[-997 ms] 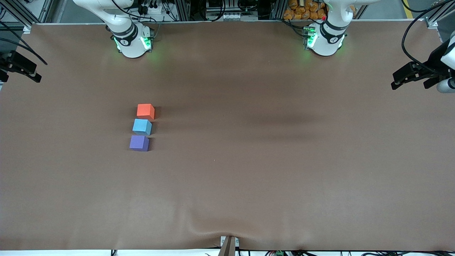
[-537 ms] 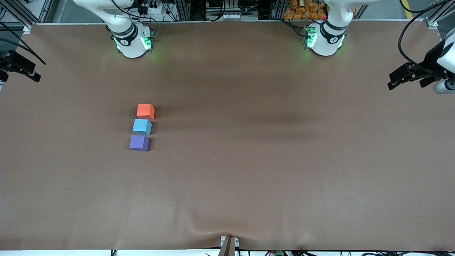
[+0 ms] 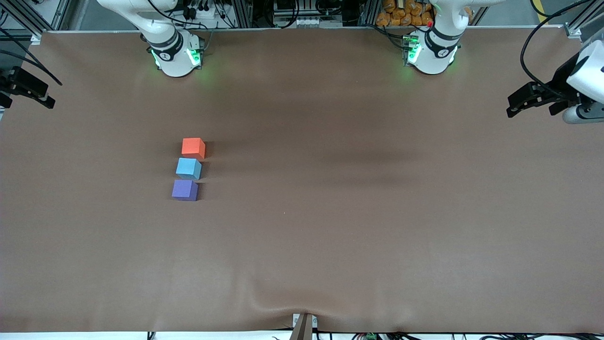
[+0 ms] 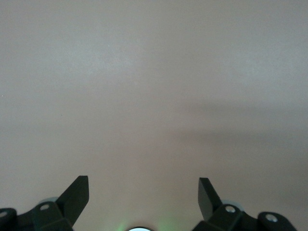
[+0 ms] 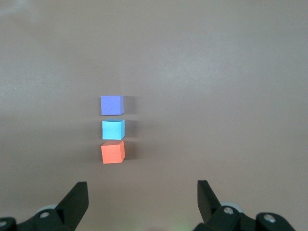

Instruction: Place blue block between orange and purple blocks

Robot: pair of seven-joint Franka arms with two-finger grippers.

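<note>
Three small cubes lie in a tight row on the brown table, toward the right arm's end. The orange block [image 3: 193, 147] [image 5: 113, 152] is nearest the robot bases. The blue block [image 3: 188, 168] [image 5: 113, 129] sits in the middle, and the purple block [image 3: 185, 190] [image 5: 112, 105] is nearest the front camera. My right gripper [image 3: 40, 97] [image 5: 142, 188] hangs open and empty over the table's edge at the right arm's end. Over the edge at the left arm's end, my left gripper [image 3: 514, 106] [image 4: 143, 185] is open, with only bare table below it.
The brown table cover [image 3: 330, 212] spreads wide around the cubes, with a wrinkle near the front edge [image 3: 283, 307]. The two arm bases [image 3: 177, 56] [image 3: 432, 54] stand along the back edge. A bracket [image 3: 303, 326] pokes up at the front edge.
The left gripper has drifted a little inward over the table from the left arm's end. The blocks and the right gripper have hardly moved.
</note>
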